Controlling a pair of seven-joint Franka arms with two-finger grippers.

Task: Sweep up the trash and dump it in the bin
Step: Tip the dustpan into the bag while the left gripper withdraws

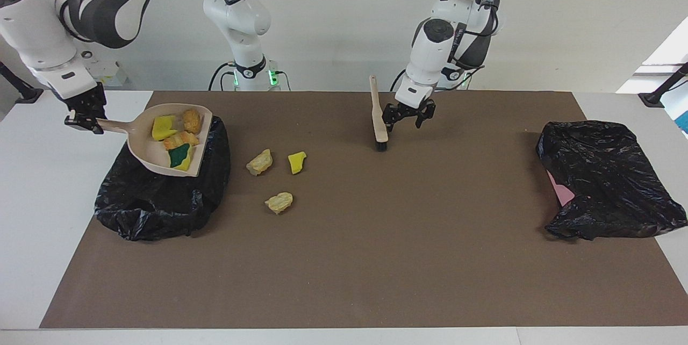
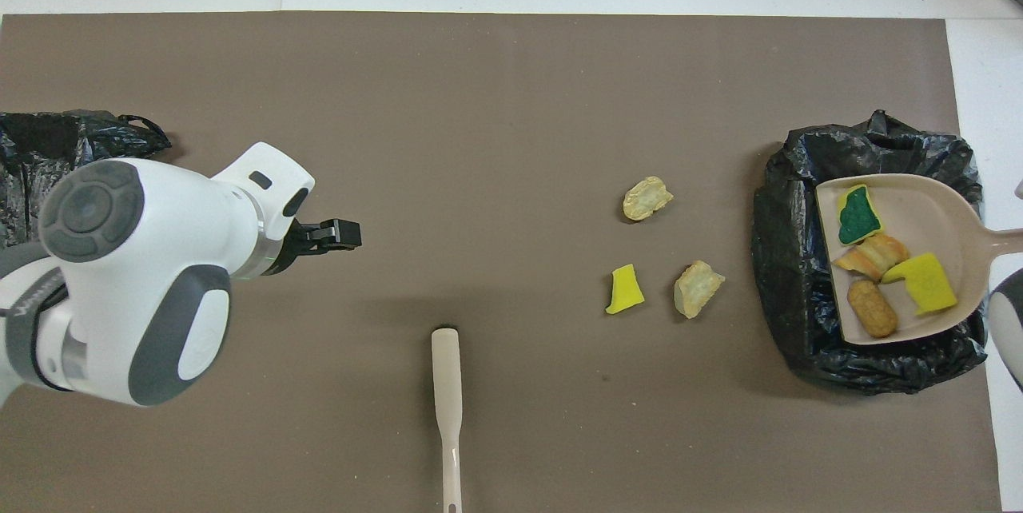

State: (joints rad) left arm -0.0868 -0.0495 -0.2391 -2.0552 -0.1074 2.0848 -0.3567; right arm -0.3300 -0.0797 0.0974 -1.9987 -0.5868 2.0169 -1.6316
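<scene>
My right gripper [image 1: 83, 120] is shut on the handle of a beige dustpan [image 1: 141, 143] [image 2: 931, 205], held tilted over the black-bagged bin [image 1: 156, 205] [image 2: 787, 257]. Several trash chunks lie in the pan, one yellow with a green face [image 1: 180, 157] [image 2: 857, 216]. Three more trash chunks sit loose on the brown mat: a tan one [image 1: 260, 162] [image 2: 647, 198], a yellow one [image 1: 296, 162] [image 2: 623, 289] and a pale one [image 1: 279, 202] [image 2: 698, 288]. The beige brush [image 1: 379, 119] [image 2: 447, 401] lies on the mat. My left gripper [image 1: 407, 118] [image 2: 340, 233] hangs open and empty beside it.
A second crumpled black bag [image 1: 607, 178] [image 2: 48, 145] with something pink under it lies at the left arm's end of the table. The brown mat [image 1: 376, 253] covers most of the white table.
</scene>
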